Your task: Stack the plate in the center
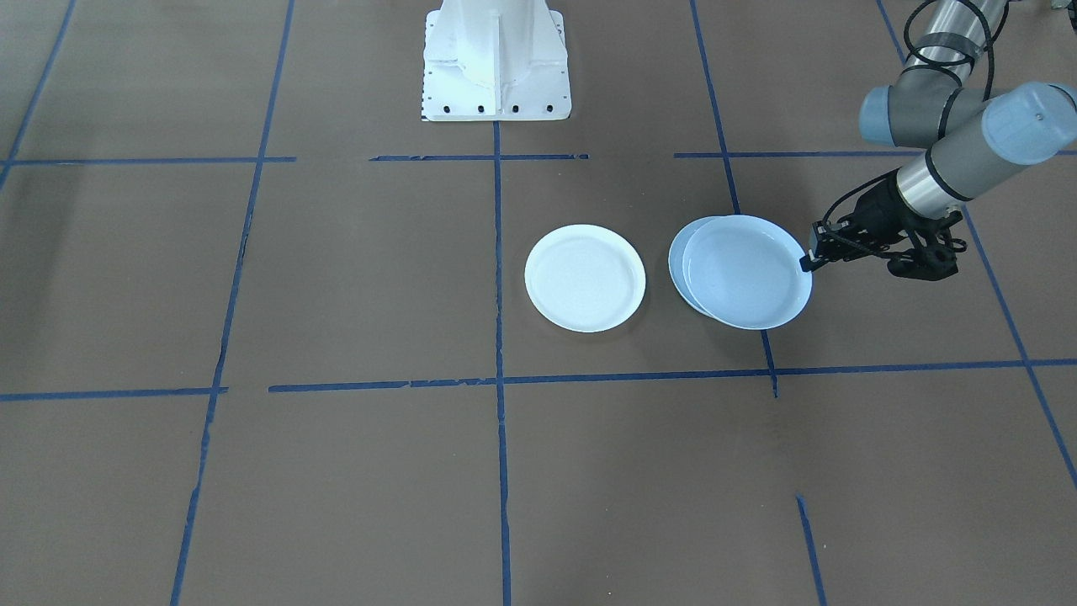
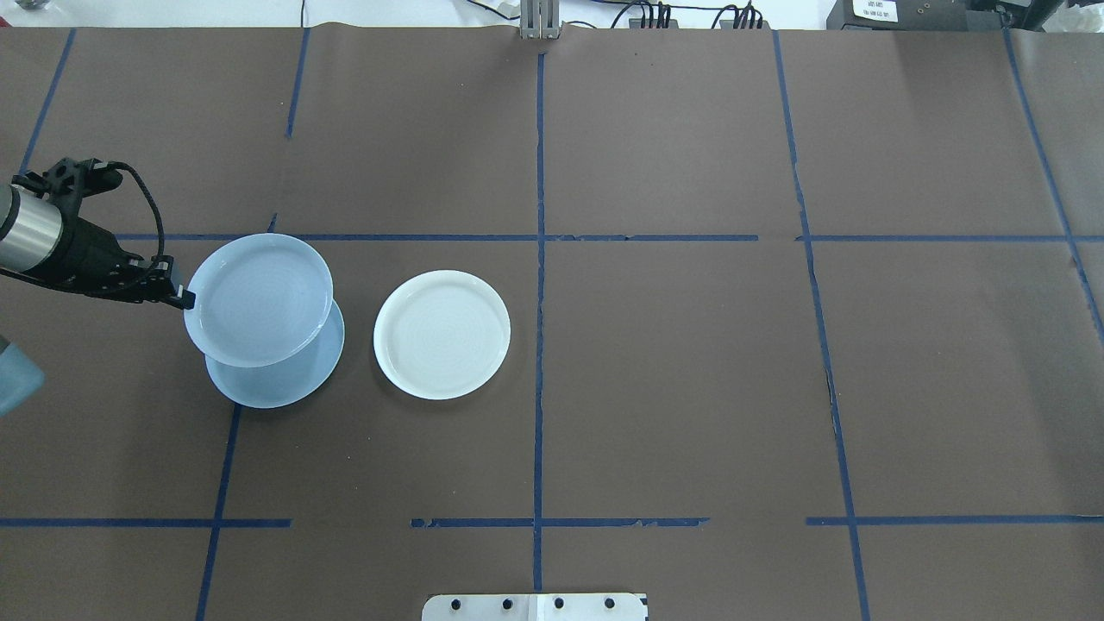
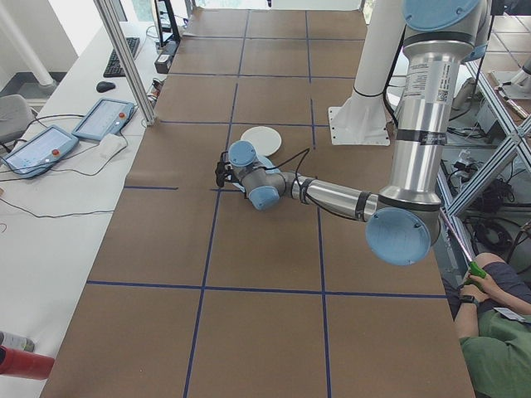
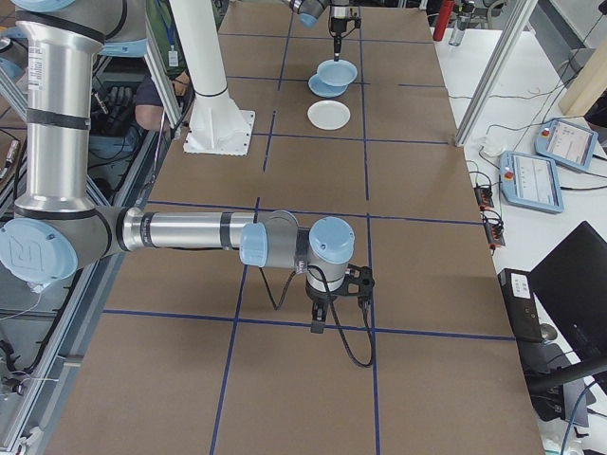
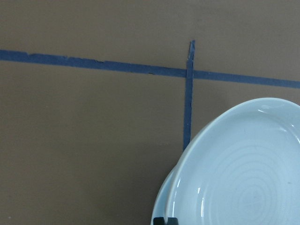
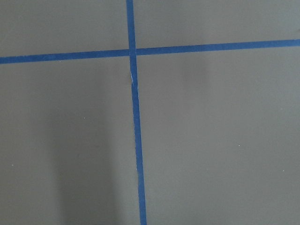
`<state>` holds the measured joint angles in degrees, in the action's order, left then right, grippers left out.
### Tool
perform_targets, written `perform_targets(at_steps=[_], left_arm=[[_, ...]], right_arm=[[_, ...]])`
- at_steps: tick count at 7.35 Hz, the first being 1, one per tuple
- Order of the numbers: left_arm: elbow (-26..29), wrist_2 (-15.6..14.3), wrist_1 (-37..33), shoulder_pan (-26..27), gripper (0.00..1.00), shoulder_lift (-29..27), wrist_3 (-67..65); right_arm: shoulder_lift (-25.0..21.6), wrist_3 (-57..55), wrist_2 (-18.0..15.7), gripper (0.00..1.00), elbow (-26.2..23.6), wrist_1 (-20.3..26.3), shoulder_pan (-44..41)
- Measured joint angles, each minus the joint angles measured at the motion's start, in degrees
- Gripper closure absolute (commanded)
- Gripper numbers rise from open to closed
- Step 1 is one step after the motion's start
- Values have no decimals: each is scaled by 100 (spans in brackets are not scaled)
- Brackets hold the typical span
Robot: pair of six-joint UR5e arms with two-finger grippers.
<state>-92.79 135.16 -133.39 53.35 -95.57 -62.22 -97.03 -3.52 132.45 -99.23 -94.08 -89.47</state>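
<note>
Brown desk (image 2: pixel 673 388) gridded with blue tape (image 2: pixel 539 345). Left fingers (image 2: pixel 183 299) pinching the rippled plate (image 2: pixel 259 297), over the pale-blue plate (image 2: pixel 289 379). White plate (image 2: pixel 442 334) at three o'clock. Right fingers' (image 4: pixel 320 327) opening: cannot tell.

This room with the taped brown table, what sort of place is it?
Probably a robotics lab: blue tape grid marking the brown table, grey and blue robot arm, touchscreen control pendants nearby.
</note>
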Motion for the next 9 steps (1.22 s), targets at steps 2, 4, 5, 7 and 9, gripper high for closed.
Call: perform_targets(at_steps=[2,4,5,7,9], left_arm=[[73,-82,-35,-143,100,-20,-73],[106,-92,-275,-165,100,126,-33],[109,-89,-457,-173,100,216,-44],[134,-87,-584,-190,100,248,-100],[213,-88,-606,-208,26,225,-105]], right_arm=[[0,0,0,0,0,3,0],[0,0,0,0,0,3,0],[0,0,0,0,0,2,0],[0,0,0,0,0,1,-2],[0,0,0,0,0,3,-2]])
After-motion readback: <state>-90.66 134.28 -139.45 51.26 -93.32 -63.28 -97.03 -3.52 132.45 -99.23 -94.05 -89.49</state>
